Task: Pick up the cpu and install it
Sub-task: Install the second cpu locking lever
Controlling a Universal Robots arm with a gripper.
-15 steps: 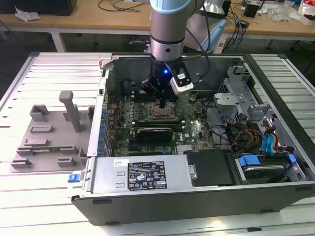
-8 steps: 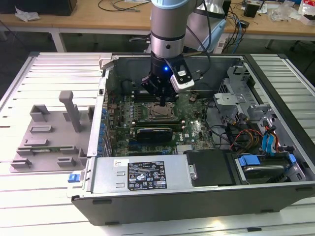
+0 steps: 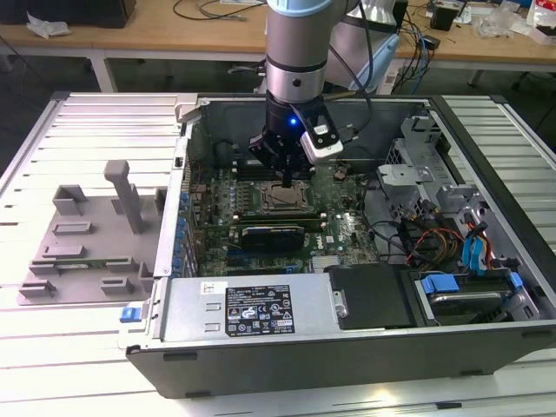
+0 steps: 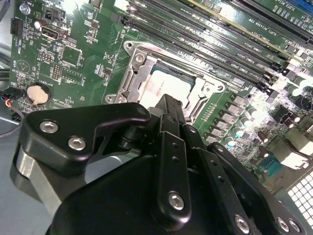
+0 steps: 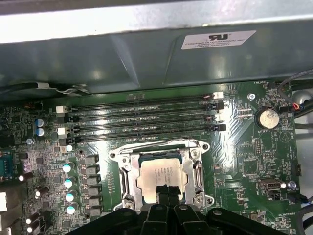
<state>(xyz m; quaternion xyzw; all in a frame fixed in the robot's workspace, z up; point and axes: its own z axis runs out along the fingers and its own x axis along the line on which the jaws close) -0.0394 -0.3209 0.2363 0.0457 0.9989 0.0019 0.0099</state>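
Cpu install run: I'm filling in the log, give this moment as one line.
cpu: seated in socket frame | gripper: shut, tips over cpu edge | place: motherboard, inside open case

A wooden workbench (image 3: 156,39) strewn with cables (image 3: 208,9) lines the back.

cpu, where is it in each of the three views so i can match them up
Exterior view: the cpu sits in the socket at the middle of the green board, right under the gripper.
First wrist view: the cpu lies inside the metal socket frame, just beyond the fingertips.
Second wrist view: the cpu lies in the same frame, just past the fingertips.
Shared landmark: the row of long black memory slots beside the socket.
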